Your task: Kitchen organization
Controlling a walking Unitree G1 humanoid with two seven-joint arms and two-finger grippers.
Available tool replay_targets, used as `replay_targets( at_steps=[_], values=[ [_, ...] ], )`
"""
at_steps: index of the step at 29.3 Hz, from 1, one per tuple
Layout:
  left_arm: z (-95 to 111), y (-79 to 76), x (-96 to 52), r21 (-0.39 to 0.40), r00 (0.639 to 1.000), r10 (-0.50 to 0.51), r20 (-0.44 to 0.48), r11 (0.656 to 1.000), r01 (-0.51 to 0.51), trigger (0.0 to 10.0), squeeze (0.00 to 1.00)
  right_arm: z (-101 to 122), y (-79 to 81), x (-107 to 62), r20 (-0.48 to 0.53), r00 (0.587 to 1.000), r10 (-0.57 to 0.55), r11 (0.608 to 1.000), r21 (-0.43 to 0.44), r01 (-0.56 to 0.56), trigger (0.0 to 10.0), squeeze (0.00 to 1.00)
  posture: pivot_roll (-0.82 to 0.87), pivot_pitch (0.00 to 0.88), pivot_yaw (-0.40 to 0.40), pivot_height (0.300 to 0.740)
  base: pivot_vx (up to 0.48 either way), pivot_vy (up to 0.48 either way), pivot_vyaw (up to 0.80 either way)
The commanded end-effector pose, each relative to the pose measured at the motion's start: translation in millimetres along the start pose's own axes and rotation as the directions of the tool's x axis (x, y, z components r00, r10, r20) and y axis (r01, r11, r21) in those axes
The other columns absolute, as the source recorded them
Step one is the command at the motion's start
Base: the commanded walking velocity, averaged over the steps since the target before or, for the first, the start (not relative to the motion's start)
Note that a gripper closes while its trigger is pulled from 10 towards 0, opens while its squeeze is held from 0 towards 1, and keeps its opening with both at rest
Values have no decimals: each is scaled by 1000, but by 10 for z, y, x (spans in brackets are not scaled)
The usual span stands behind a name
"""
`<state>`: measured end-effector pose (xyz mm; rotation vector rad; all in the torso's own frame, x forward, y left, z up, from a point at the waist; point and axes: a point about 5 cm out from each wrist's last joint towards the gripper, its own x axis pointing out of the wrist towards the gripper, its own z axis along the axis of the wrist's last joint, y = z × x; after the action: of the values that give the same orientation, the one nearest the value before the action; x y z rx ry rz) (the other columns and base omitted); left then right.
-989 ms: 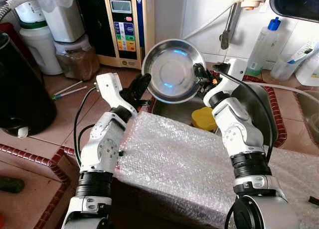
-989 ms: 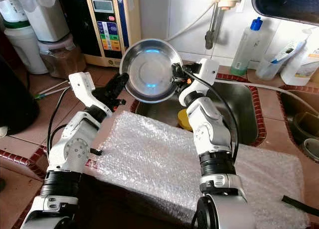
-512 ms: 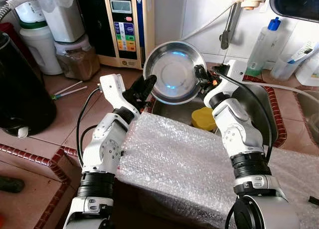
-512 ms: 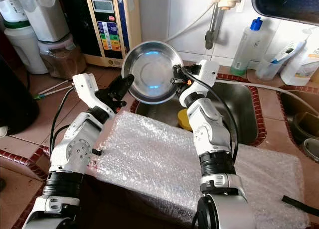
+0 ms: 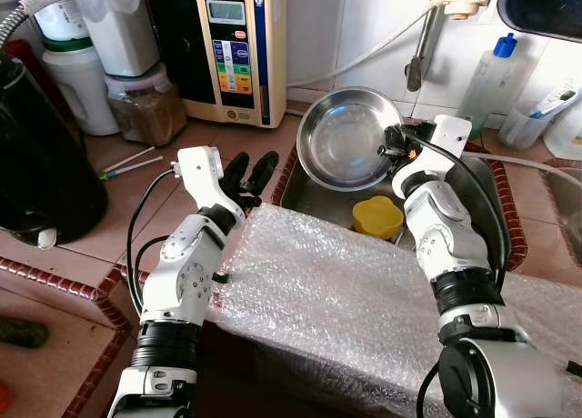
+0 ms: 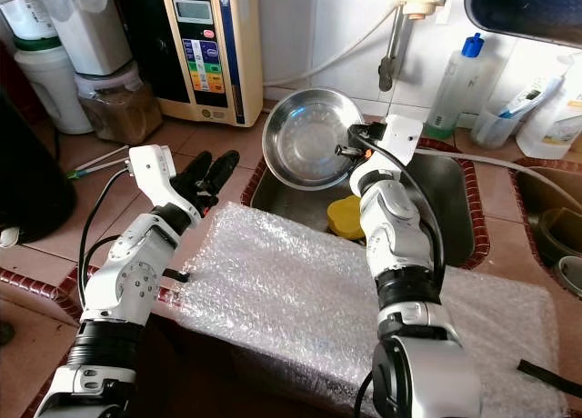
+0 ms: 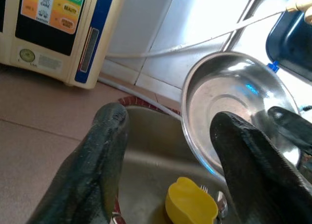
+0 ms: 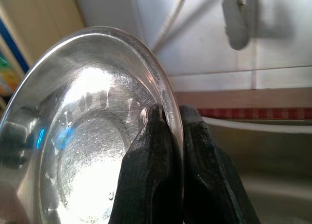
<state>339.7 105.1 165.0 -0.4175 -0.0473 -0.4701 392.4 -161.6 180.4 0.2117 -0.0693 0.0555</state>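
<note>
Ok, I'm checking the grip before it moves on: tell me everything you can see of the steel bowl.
The steel bowl is round, shallow and shiny, with a flat bottom and a thin rolled rim, and looks empty. It is tilted on edge above the sink, its hollow facing the camera. The right gripper pinches its rim, one finger inside and one outside. The left gripper is open and apart from it.

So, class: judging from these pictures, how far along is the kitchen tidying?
Done: nothing visibly put away. In hand: the right gripper pinches the rim of the round steel bowl above the sink; the left gripper is open beside it. Left: placing the bowl; the yellow sponge sits in the sink.
</note>
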Motion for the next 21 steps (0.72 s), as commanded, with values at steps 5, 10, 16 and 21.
replay_targets(
  at_steps=[5, 10, 16, 21],
  values=[
    [-171, -95, -24, 42, 993, -33, -117, 998, 38, 10000, 1000, -111, -193, 2, -38, 994, -100, 988, -126, 94, 0, 0, 80, 0, 18, 740, 0, 0, 0],
    [-254, -169, -84, 60, 981, -79, -177, 994, 91, 10000, 1000, -198, -365, -38, -63, 981, -181, 958, -236, 162, 0, 0, 101, 0, 23, 740, 0, 0, 0],
    [-299, -193, -150, 89, 967, -106, -230, 988, 129, 10000, 1000, -253, -601, -114, -75, 943, -325, 897, -341, 282, 0, 0, 115, 0, 29, 740, 0, 0, 0],
    [-342, -222, -193, 97, 957, -122, -262, 984, 152, 10000, 1000, -341, -623, -151, -108, 933, -345, 892, -348, 289, 0, 0, 113, 0, 33, 740, 0, 0, 0]
  ],
)
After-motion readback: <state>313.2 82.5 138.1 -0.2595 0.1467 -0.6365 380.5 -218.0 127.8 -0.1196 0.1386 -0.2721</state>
